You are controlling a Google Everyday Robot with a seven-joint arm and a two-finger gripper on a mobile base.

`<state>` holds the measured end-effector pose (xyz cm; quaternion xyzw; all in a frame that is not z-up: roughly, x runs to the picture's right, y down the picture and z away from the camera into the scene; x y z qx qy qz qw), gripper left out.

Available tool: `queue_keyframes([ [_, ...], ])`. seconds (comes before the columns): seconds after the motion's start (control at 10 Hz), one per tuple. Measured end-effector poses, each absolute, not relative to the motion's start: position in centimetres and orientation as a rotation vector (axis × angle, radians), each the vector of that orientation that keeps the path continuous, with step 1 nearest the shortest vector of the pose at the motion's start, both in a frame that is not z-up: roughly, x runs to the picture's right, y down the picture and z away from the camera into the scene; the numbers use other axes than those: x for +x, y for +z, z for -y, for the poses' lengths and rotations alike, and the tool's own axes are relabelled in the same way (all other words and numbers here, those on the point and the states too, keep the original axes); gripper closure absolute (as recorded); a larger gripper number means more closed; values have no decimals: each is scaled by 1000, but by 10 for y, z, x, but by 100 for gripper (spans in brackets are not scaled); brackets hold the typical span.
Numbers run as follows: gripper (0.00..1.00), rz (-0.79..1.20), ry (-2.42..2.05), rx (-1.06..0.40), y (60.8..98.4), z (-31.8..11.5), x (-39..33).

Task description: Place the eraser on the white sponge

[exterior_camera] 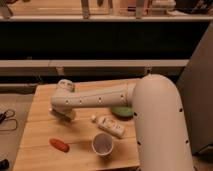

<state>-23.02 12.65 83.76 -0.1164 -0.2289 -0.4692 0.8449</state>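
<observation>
Camera view: gripper [61, 114] sits low over the table [40, 131] at its left side, jaws pressed together, anything pinched is hidden. Pale block just under it, likely the white sponge [70, 115]. No eraser visible separately; placement probably close, release still left.

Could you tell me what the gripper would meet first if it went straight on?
The gripper, over the table's left part, points down. It would probably meet the wooden table just below; a pale patch there may be a thing lying on it, but I cannot tell.
</observation>
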Motion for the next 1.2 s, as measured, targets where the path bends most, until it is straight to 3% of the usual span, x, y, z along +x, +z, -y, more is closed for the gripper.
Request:
queue_keyframes([
  [1.2,99,552,-983,-260,837,-137,-214],
])
